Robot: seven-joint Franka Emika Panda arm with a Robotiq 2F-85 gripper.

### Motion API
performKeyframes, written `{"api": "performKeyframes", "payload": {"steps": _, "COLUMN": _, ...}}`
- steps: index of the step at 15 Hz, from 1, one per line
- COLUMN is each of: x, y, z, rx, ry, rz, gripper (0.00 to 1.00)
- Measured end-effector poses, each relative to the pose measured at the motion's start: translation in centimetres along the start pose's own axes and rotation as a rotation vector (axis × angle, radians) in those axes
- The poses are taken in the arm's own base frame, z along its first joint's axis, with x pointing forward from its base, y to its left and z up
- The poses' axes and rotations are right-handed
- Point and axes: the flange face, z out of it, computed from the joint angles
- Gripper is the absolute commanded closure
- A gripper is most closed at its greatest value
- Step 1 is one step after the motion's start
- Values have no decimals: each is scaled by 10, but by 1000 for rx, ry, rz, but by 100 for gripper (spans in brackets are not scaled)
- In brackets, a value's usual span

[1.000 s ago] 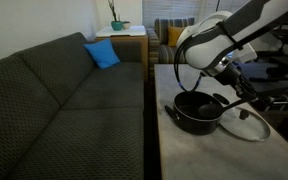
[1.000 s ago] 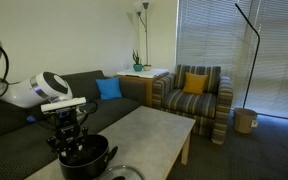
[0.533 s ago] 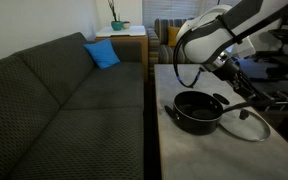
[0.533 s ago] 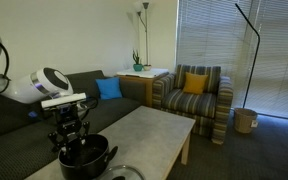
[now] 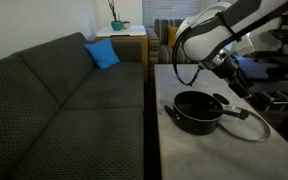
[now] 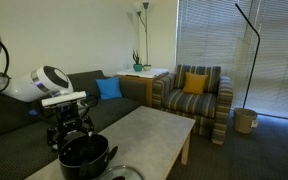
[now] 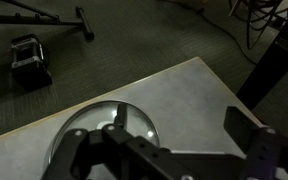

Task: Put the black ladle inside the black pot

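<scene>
- Wrist view: gripper (image 7: 167, 147) jaws stand apart, holding nothing, above the glass lid (image 7: 104, 125) on the bench (image 7: 189, 88)
- In an exterior view the black pot (image 5: 196, 110) sits on the bench; the black ladle cannot be told from its dark interior, probably inside
- Ladle judged light, stiff, smooth: grasp mid-handle
- Lid lies just beside the pot, fragile; sofa (image 5: 64, 100) alongside

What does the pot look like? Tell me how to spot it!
Find the long dark sofa, then the pale table right beside it. The black pot sits on that table, below the robot arm. It is round, deep and black all over, unlike the flat see-through glass lid lying beside it.
</scene>
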Motion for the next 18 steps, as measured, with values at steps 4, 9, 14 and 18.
{"api": "performKeyframes", "payload": {"steps": 4, "x": -1, "y": 0, "z": -5, "rx": -2, "ry": 8, "rz": -1, "gripper": 0}}
{"api": "performKeyframes", "payload": {"steps": 9, "x": -9, "y": -3, "z": -34, "rx": -4, "ry": 28, "rz": -5, "gripper": 0}}
{"api": "performKeyframes", "payload": {"steps": 14, "x": -34, "y": 0, "z": -86, "rx": 1, "ry": 110, "rz": 29, "gripper": 0}}
{"api": "performKeyframes", "payload": {"steps": 18, "x": -58, "y": 2, "z": -129, "rx": 10, "ry": 186, "rz": 74, "gripper": 0}}
